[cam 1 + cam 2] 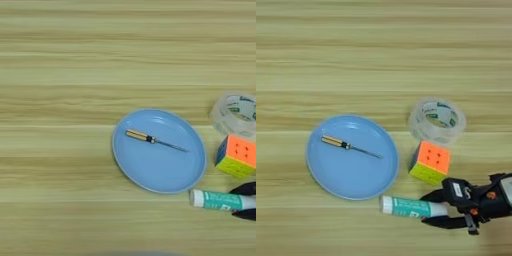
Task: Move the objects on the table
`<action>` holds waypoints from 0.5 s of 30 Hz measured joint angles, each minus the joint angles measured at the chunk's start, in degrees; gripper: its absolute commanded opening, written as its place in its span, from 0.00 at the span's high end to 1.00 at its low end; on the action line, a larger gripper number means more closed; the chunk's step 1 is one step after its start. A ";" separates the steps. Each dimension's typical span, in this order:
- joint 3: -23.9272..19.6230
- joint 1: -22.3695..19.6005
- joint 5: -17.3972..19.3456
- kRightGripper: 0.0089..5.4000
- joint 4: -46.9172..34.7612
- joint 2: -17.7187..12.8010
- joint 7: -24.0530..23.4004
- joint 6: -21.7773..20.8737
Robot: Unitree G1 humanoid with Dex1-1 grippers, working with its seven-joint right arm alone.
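A white glue stick with a green label (406,206) lies flat on the table (356,60), just right of the blue plate's lower rim. My right gripper (428,210) comes in from the right and is mostly shut. One black finger (436,196) sits above the stick's right end and the other below it, both close to it. A thin screwdriver with a tan handle (336,142) lies inside the blue plate (351,185). The multicoloured puzzle cube (431,162) stands just above the gripper, its orange face up.
A clear tape roll (437,120) lies flat behind the cube, nearly touching it. The wooden top stretches far to the back and left.
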 measured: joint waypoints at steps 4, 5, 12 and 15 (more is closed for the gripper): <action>0.15 0.00 0.05 0.60 -0.07 0.00 -0.25 -0.16; 0.22 0.00 0.06 0.59 -0.11 0.00 -0.43 -0.15; 0.56 -0.07 0.37 0.46 -0.34 0.07 -1.12 0.08; 0.74 -0.03 0.84 0.41 -0.38 0.15 -1.19 0.62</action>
